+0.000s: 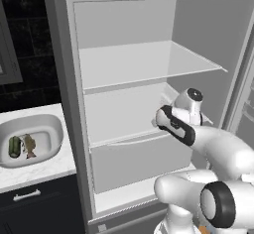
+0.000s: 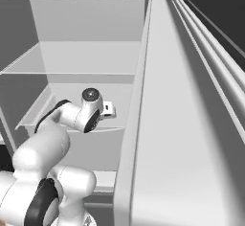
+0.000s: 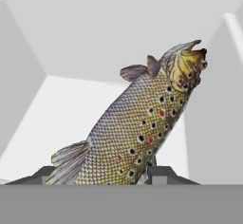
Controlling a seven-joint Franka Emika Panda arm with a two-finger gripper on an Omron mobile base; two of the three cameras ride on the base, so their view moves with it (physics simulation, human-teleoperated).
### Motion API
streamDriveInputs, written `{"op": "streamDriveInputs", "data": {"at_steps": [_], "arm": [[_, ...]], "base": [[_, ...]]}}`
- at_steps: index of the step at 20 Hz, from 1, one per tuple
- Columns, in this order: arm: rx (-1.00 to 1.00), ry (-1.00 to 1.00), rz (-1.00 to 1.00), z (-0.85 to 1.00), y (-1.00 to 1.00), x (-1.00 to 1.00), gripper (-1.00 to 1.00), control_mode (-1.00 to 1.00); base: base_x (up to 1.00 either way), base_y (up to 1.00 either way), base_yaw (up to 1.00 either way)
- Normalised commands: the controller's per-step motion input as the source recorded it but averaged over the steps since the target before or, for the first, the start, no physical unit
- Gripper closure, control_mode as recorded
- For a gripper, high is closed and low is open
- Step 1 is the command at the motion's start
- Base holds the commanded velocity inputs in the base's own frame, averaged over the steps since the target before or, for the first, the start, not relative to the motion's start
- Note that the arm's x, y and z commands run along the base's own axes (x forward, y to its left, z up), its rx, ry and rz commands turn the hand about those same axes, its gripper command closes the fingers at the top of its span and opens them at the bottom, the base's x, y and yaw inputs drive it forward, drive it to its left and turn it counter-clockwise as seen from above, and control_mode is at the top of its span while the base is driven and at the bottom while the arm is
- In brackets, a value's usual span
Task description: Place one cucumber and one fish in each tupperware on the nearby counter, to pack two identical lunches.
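Note:
A spotted brown fish (image 3: 137, 133) stands tilted between my gripper's (image 3: 104, 176) two dark fingertips (image 3: 163, 173), head up and away, lifted off the white fridge shelf. The gripper is shut on it. My hand (image 1: 191, 99) reaches into the middle compartment of the open fridge, and the gripper (image 2: 109, 109) points at the back wall. To the left, on the marble counter (image 1: 47, 171), the wider rounded tupperware (image 1: 52, 124) holds a green cucumber (image 1: 14, 146) and another fish (image 1: 30, 146) side by side. The narrow rectangular tupperware is out of view.
The fridge's white shelves (image 1: 124, 64) and walls close in around my hand. Its open door (image 2: 182, 124) stands along the right side. Dark cabinet fronts with a silver handle (image 1: 26, 195) sit under the counter.

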Motion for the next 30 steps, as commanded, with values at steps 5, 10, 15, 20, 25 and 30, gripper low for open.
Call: {"op": "streamDriveInputs", "data": {"at_steps": [5, 10, 15, 20, 25, 30], "arm": [[0.00, 0.01, 0.00, 0.92, 0.05, -1.00, 1.00, -1.00], [0.00, 0.04, 0.00, 0.99, 0.00, -1.00, 1.00, -1.00], [0.00, 0.08, 0.00, 0.97, 0.00, -0.88, 1.00, -1.00], [0.00, 0.01, 0.00, 0.77, 0.00, -0.89, 1.00, -1.00], [-0.02, 0.00, 0.00, 0.58, 0.21, -0.63, 1.00, 1.00], [0.00, 0.00, 0.00, 0.00, 0.00, 0.00, 1.00, 1.00]], "base": [[0.00, 0.00, 0.00], [0.00, 0.00, 0.00], [0.00, 0.00, 0.00], [0.00, 0.00, 0.00], [-0.16, 0.08, 0.00], [-0.98, 0.74, 0.05]]}}
